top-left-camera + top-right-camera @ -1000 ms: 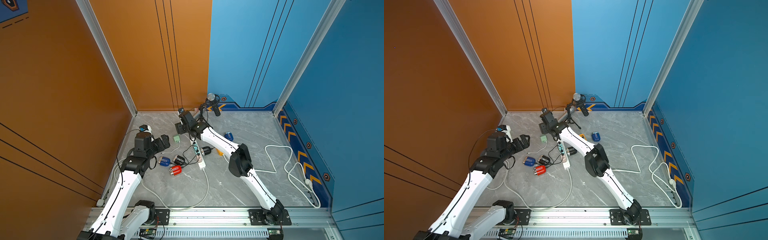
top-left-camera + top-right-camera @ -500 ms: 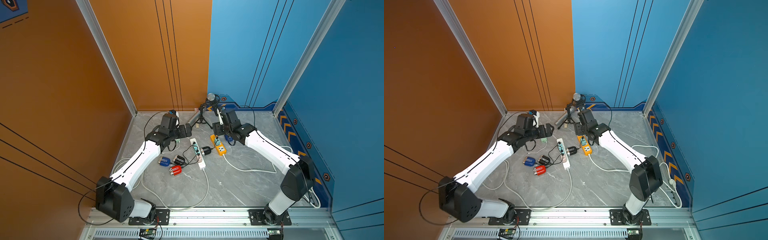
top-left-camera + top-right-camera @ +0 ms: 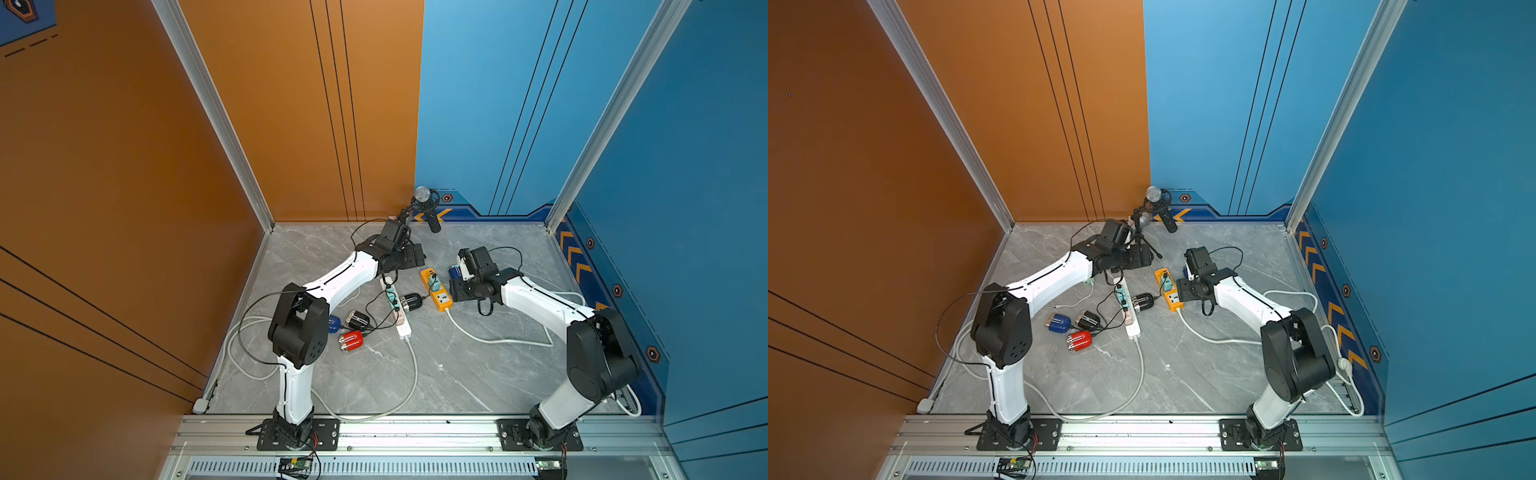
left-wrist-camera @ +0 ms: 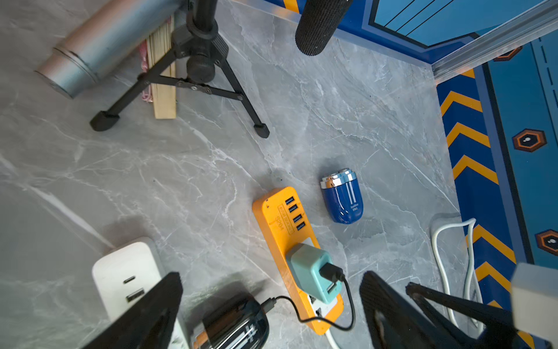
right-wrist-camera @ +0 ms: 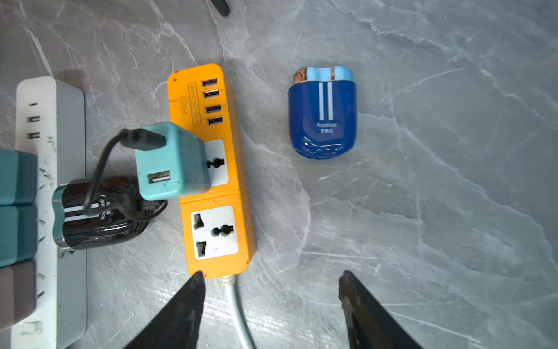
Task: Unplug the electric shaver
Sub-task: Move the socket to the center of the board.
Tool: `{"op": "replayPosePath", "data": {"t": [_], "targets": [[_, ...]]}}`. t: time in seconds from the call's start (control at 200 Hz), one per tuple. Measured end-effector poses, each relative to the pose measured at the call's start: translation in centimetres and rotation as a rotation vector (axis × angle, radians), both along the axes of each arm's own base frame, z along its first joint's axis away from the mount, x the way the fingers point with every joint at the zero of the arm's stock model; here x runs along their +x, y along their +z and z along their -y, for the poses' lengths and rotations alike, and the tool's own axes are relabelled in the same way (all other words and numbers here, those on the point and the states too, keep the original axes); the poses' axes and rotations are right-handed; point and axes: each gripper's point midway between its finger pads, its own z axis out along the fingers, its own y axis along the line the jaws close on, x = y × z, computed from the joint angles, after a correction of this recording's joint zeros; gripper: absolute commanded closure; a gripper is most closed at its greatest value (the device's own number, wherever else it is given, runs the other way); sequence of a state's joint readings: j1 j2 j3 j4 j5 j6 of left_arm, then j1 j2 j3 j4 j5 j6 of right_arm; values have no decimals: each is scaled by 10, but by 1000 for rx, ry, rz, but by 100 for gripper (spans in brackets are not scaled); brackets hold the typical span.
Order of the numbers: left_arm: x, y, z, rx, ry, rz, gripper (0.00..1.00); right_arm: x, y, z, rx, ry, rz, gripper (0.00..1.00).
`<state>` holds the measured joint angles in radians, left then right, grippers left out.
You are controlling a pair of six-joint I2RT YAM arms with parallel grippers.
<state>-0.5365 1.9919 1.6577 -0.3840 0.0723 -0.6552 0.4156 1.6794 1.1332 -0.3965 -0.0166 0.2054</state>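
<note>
Orange plastic holds the work to be done. The long orange power strip (image 5: 211, 199) has a teal cube charger (image 5: 169, 163) seated in one socket. A thin black cable (image 5: 99, 163) runs from that charger to the glossy black electric shaver (image 5: 99, 211). This shaver, probably the one meant, lies on the grey marble tabletop (image 5: 422, 211) between the orange strip and a white power strip (image 5: 48, 145).

None of the unplugging looks done: neither cable nor charger is gripped. The left gripper (image 4: 270, 275) hangs above the black shaver, its fingers (image 4: 145, 314) spread wide and empty. The right gripper (image 5: 271, 273) sits at the orange strip's cord end, its fingers (image 5: 187, 302) also apart and holding nothing.

A small blue shaver (image 5: 323, 121) lies cordless beside the orange strip.

The only container is a silver metal cylinder (image 4: 99, 48) lying on its side, its contents hidden.
</note>
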Motion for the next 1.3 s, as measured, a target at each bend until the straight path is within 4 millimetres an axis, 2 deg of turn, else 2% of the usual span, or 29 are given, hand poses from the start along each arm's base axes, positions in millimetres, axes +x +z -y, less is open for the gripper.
{"op": "replayPosePath", "data": {"t": [0.155,0.3,0.485,0.831,1.056,1.211,1.301], "targets": [[11,-14,8,-31,49,-41,7,0,-27,-12,25,37,-70,27],[16,-15,10,-58,89,-59,7,0,-38,-19,48,54,-97,25],[19,-14,11,-75,121,-66,7,4,-42,-26,77,68,-106,26],[22,-13,5,-97,203,-84,9,15,-43,-38,109,72,-86,37],[20,-15,3,-107,233,-110,9,12,-43,-42,111,77,-88,40],[20,-17,3,-107,237,-115,9,-3,-56,-43,88,89,-123,43],[20,-19,3,-105,238,-117,9,-5,-56,-43,86,90,-121,43]]}}
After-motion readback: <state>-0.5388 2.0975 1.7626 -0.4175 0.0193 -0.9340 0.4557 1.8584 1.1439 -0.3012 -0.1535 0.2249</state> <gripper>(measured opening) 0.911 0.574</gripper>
